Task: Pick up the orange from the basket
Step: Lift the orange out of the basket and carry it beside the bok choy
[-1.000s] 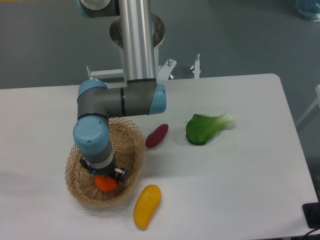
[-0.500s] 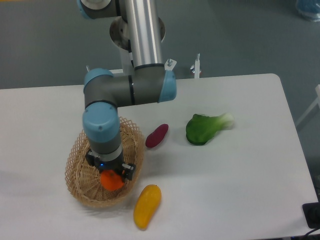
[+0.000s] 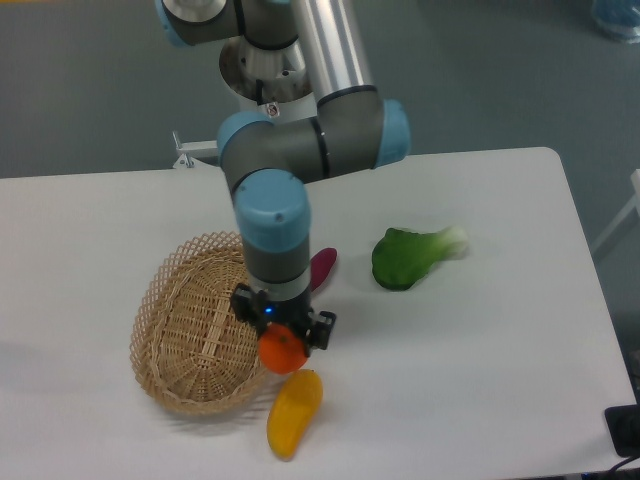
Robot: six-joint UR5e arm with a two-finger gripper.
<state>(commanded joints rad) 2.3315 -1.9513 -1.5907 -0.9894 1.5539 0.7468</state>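
The orange (image 3: 282, 351) is small, round and bright orange. My gripper (image 3: 284, 343) is shut on it and holds it in the air, just past the right rim of the basket and above the upper end of the mango. The fingers show on either side of the fruit. The basket (image 3: 200, 325) is an oval tan wicker one with a lattice rim, lying at the left front of the white table. Nothing shows inside it.
A yellow-orange mango (image 3: 293, 413) lies just under the held fruit. A purple sweet potato (image 3: 322, 266) lies behind my wrist. A green bok choy (image 3: 411, 255) lies to the right. The arm's base stands at the table's back edge.
My gripper has lifted the orange out of the basket and carried it right, past the rim. The basket now stands mostly in view with nothing in it.
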